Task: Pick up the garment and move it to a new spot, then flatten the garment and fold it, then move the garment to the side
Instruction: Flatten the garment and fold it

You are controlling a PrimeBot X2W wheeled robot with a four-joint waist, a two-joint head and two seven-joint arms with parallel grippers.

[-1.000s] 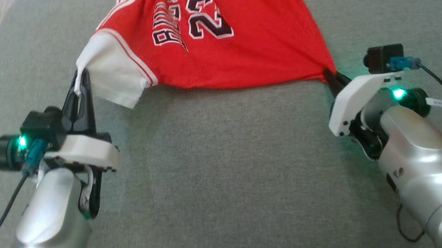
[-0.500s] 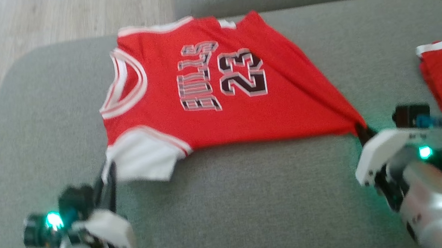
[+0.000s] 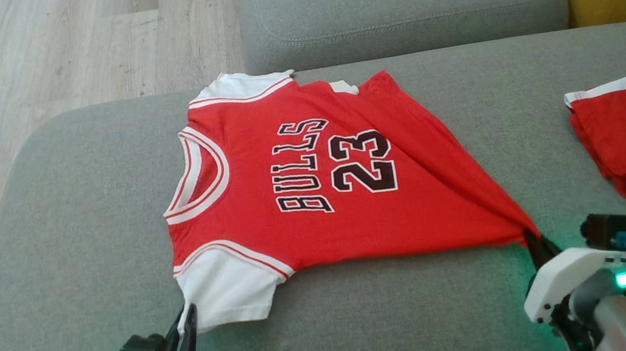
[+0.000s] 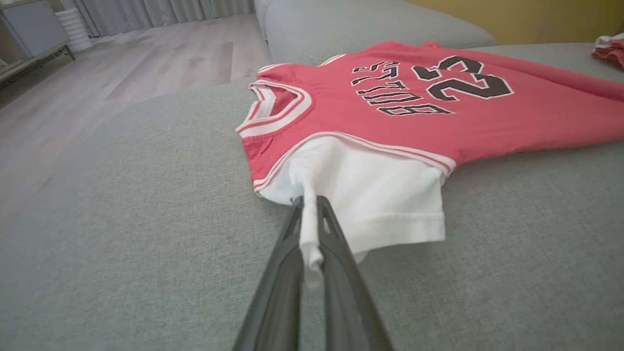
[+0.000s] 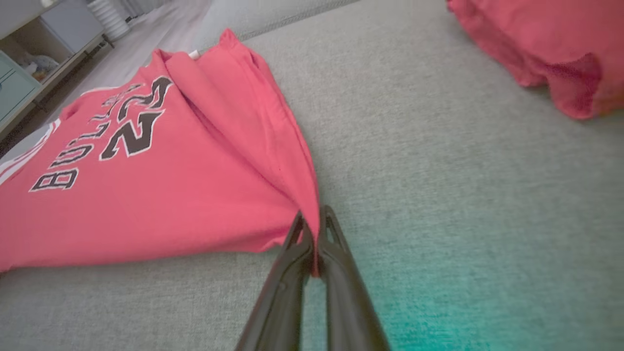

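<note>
Dark fingers of the left end effector (image 4: 308, 202) are pinched shut on the white sleeve (image 4: 385, 195), and those of the right end effector (image 5: 312, 219) on a red bottom corner of the jersey (image 3: 315, 187), which lies face up mid-sofa (image 3: 82, 232), so pulling both evenly outward and low should flatten its bunched right side without dragging it.

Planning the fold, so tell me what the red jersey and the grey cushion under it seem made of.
Red jersey: thin, soft knit cloth, matte, likely synthetic or cotton; it gathers into pleats where pinched. Grey cushion: woven upholstery fabric, matte, with a fine flecked weave; likely padded.
</note>
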